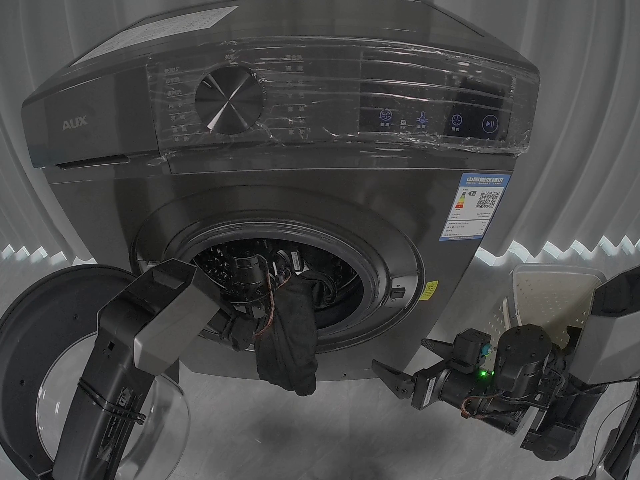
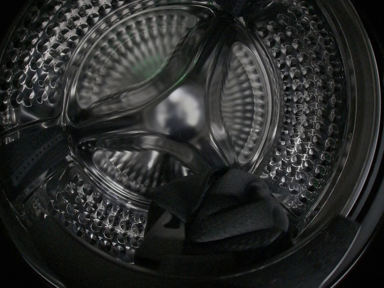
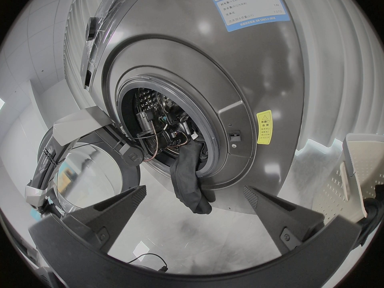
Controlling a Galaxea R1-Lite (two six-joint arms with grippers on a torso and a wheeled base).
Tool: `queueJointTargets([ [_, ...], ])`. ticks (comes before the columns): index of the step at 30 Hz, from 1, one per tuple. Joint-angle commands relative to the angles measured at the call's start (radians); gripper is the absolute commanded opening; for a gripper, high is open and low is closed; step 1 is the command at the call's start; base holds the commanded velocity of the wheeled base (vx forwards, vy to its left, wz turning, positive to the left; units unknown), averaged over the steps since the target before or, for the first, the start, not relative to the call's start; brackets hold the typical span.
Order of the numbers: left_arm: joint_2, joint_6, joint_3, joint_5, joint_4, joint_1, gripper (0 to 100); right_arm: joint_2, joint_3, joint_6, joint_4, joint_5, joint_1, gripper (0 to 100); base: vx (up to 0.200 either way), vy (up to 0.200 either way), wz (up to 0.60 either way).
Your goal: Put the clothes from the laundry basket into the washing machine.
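The dark garment (image 1: 288,341) hung vertically over the washing machine (image 1: 333,188) rim, mid-frame, beside our left claw (image 1: 283,268), whose grip we couldn't tell. Our right claw (image 1: 400,357) gaped empty, lower right.

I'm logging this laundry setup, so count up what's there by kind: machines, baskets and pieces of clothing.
Washing machine: 1
Laundry basket: 1, white
Dark garment: 1, hanging half out of the machine
Total: 3
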Motion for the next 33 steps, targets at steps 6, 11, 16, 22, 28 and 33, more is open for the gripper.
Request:
queueJointTargets([
  [6, -0.010, -0.016, 0.010, 0.002, -0.002, -0.010, 100, 0.004, 0.000, 0.000, -0.007, 0.000, 0.000, 100, 0.000, 0.000, 0.00],
  [11, -0.092, -0.019, 0.116, 0.001, 0.012, -0.028, 100, 0.005, 0.000, 0.000, -0.007, 0.000, 0.002, 100, 0.000, 0.000, 0.00],
  [16, -0.161, -0.014, 0.314, -0.007, 0.038, -0.056, 100, 0.004, 0.000, 0.000, -0.007, 0.000, 0.002, 100, 0.000, 0.000, 0.00],
  [22, -0.178, -0.010, 0.435, -0.038, 0.050, -0.073, 100, 0.005, 0.001, 0.000, -0.007, 0.000, 0.008, 100, 0.000, 0.000, 0.00],
  [28, -0.125, -0.010, 0.438, -0.047, 0.052, -0.076, 100, 0.005, 0.001, 0.000, -0.007, 0.000, 0.009, 100, 0.000, 0.000, 0.00],
  [33, -0.088, -0.010, 0.417, -0.047, 0.047, -0.071, 0, 0.008, 0.001, 0.000, -0.007, 0.000, 0.009, 100, 0.000, 0.000, 0.00],
])
